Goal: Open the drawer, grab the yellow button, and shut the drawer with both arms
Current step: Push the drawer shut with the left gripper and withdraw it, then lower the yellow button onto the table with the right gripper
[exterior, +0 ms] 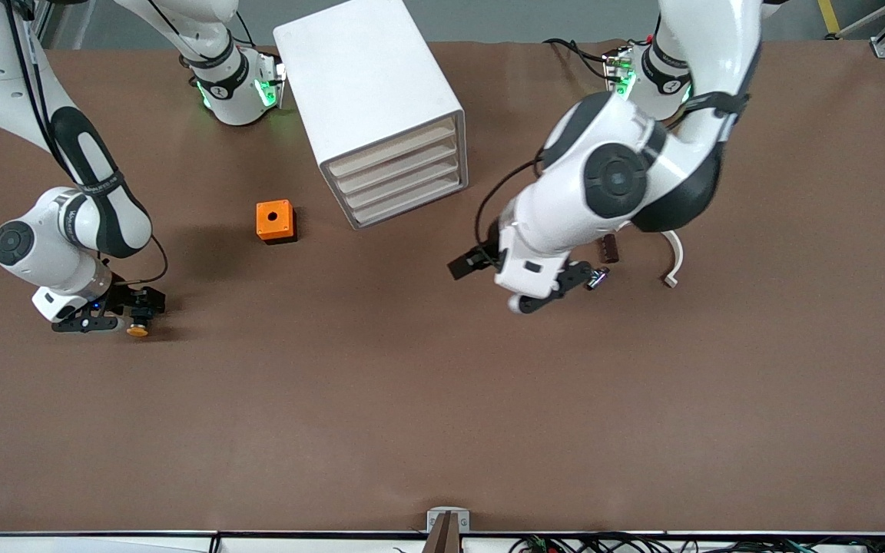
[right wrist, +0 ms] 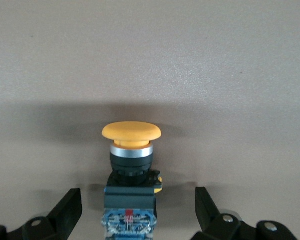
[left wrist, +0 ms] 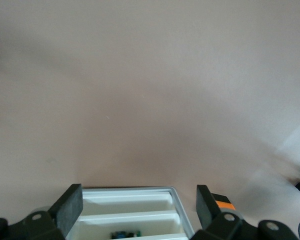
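My front camera high, facing both arm bases across the table (exterior: 442, 399), left wrist camera looking past its fingers (left wrist: 69, 206) at the cabinet (left wrist: 135, 212), right wrist camera close on the button (right wrist: 131, 150), also seen from the front.

Button (right wrist: 131, 131): smooth matt yellow plastic cap, shiny metal-looking ring beneath, black plastic body, between the open right claw (right wrist: 138, 212) fingers. Surface (exterior: 442, 399): matt brown, finely grained, possibly cloth or paper. Cabinet (exterior: 366, 84): smooth satin white plastic. Left claw (left wrist: 140, 212): matt black plastic fingers. Arms: glossy white shells.
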Tool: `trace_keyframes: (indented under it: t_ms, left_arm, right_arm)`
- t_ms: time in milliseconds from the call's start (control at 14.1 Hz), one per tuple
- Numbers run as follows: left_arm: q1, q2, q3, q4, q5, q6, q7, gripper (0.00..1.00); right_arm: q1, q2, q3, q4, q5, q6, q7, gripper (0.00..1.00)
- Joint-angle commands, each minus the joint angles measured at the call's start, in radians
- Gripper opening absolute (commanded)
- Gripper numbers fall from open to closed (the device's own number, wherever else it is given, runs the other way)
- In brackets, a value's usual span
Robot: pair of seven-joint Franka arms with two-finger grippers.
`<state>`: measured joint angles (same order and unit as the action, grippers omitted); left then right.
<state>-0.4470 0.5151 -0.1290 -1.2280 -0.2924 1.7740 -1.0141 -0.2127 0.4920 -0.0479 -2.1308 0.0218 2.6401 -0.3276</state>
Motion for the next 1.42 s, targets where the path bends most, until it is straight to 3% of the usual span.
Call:
trace_keyframes:
  t_ms: [0,213,425,850,1063,1346]
  left_arm:
    - [0.091,-0.088,-0.012,-0.030,0.021,-0.094,0.142,1.00]
    - [0.204,-0.148,-0.011,-0.033,0.022,-0.266,0.400,1.00]
    - [0.298,-0.228,-0.012,-0.083,0.071,-0.355,0.572,1.00]
    - [0.508,-0.496,-0.015,-0.387,0.141,-0.305,0.955,1.00]
    - [0.541,-0.595,-0.017,-0.520,0.144,-0.190,0.985,1.00]
    - [0.536,-0.603,-0.041,-0.518,0.210,-0.151,0.983,1.00]
  right_arm:
    - [-0.005,-0.064,0.003,0.028,-0.008,-0.139,-0.001,1.00]
    - [-0.002,-0.110,0.003,0.066,-0.008,-0.296,0.004,1.00]
    - [0.000,-0.136,0.005,0.083,-0.008,-0.356,0.004,1.00]
    - [0.004,-0.182,0.010,0.084,-0.006,-0.419,0.007,1.00]
    - [0.004,-0.216,0.010,0.109,-0.006,-0.506,0.004,1.00]
    - [0.027,-0.242,0.011,0.238,-0.005,-0.747,0.010,1.00]
